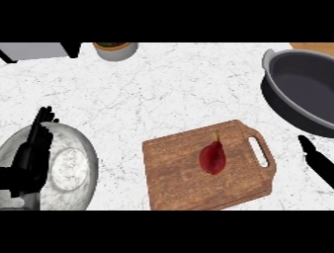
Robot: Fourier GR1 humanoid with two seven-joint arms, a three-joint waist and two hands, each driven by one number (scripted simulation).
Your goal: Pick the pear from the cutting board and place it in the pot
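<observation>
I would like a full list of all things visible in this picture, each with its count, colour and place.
counter: one, white marbled, fills most of the view
cutting board: one, brown wood, near edge at the centre, handle slot on its right side
pear: one, red, lying on the cutting board
pot: one, dark grey, far right, nothing inside it
plate: one, silver, near left, partly behind the left hand
container: one, pale grey with a dark top, far edge, left of centre
box: one, light grey, far left corner, cut off by the view's edge
left hand: one, black, open, over the plate
right hand: one, black, open, right of the cutting board, nearer than the pot
</observation>
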